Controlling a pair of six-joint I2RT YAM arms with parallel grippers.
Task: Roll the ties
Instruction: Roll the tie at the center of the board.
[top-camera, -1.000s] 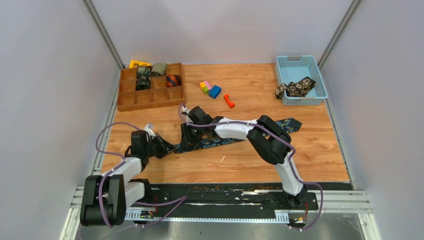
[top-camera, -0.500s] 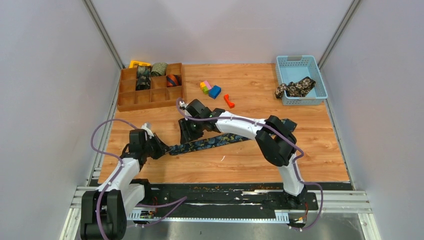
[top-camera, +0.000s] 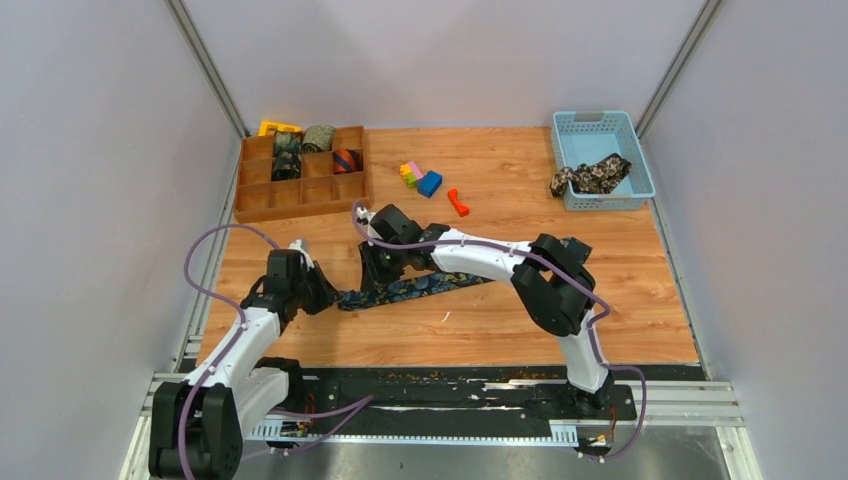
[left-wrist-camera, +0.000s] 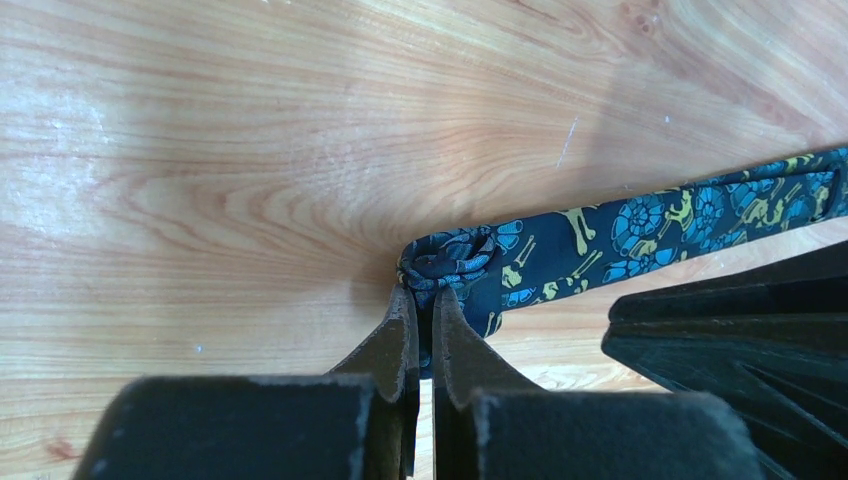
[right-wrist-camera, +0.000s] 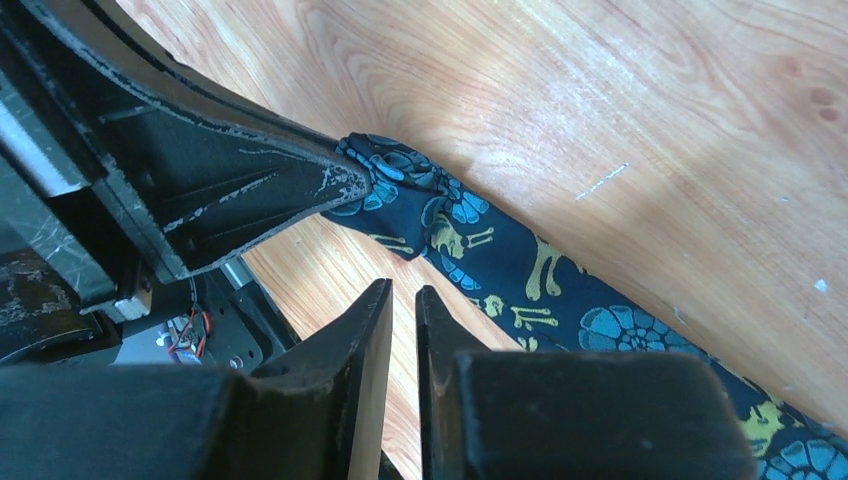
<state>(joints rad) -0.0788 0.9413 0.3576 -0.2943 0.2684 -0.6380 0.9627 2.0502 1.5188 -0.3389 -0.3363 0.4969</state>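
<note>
The wooden table (top-camera: 620, 300) fills the middle of the top view. The right arm (top-camera: 545, 285) reaches left across it, and the left arm (top-camera: 245, 335) bends up from the near left corner. A compartmented wooden tray (top-camera: 255, 213) sits at the far left and a light blue basket (top-camera: 632, 150) at the far right.

The navy paisley tie (top-camera: 420, 287) lies flat on the table between the two arms, running from the left gripper (left-wrist-camera: 420, 300) rightward under the right arm. Its left end is wound into a small coil (left-wrist-camera: 447, 258), and the left gripper's fingers are pinched on that coil.

The right gripper (right-wrist-camera: 403, 295) hovers just beside the same end, fingers nearly together with nothing between them.

A black-tan floral tie (top-camera: 590, 176) drapes over the basket's near left rim. Four rolled ties (top-camera: 318, 137) fill the tray's far compartments. Small coloured blocks (top-camera: 420, 178) lie on the table right of the tray.
</note>
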